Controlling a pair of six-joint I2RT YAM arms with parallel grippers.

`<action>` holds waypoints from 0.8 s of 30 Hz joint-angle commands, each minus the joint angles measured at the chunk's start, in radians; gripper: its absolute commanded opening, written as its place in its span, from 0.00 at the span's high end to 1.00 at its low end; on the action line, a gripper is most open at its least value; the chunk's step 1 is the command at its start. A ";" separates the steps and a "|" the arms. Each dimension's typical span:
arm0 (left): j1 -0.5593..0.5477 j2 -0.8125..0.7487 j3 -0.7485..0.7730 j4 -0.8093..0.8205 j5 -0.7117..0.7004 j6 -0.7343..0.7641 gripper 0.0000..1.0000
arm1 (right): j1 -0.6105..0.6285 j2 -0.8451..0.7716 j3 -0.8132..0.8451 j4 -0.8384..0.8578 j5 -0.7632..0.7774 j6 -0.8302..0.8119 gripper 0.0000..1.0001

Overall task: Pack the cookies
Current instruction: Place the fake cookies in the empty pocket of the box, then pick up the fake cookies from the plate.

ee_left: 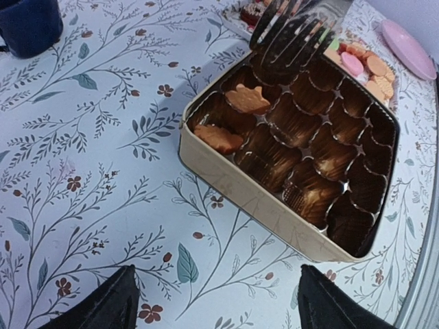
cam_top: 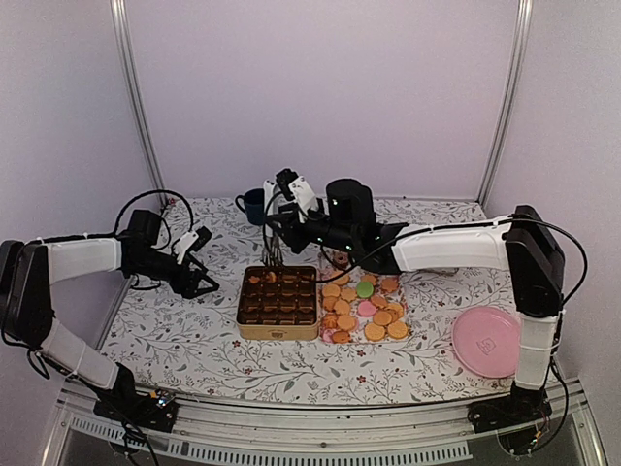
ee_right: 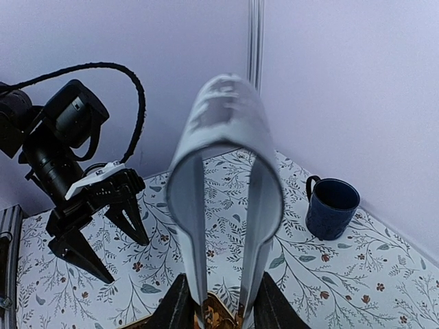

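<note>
Well, you have just a few cookies (ee_left: 248,99) in the tin (ee_left: 254,199), and most lie right beside it. Your right pincer (ee_right: 218,305) squeezes the tongs (ee_right: 223,137); your left pincer (ee_left: 219,301) gapes wide, empty.

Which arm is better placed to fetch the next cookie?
Right. The right gripper holds the tongs over the tin, next to the loose cookies; the left gripper hangs open and empty across the tin from them.
</note>
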 commanded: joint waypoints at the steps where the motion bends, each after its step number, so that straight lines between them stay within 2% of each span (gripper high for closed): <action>1: 0.010 -0.020 0.026 -0.009 0.007 0.013 0.20 | 0.000 -0.160 -0.060 0.036 0.056 -0.014 0.71; 7: 0.010 -0.021 0.027 -0.011 0.012 0.016 0.20 | -0.005 -0.366 -0.290 0.039 0.125 -0.003 0.70; 15: 0.010 -0.020 0.034 -0.017 0.010 0.020 0.20 | -0.004 -0.600 -0.604 0.043 0.206 0.093 0.70; 24: 0.008 -0.011 0.056 -0.022 0.012 0.006 0.20 | -0.001 -0.673 -0.719 0.036 0.234 0.142 0.65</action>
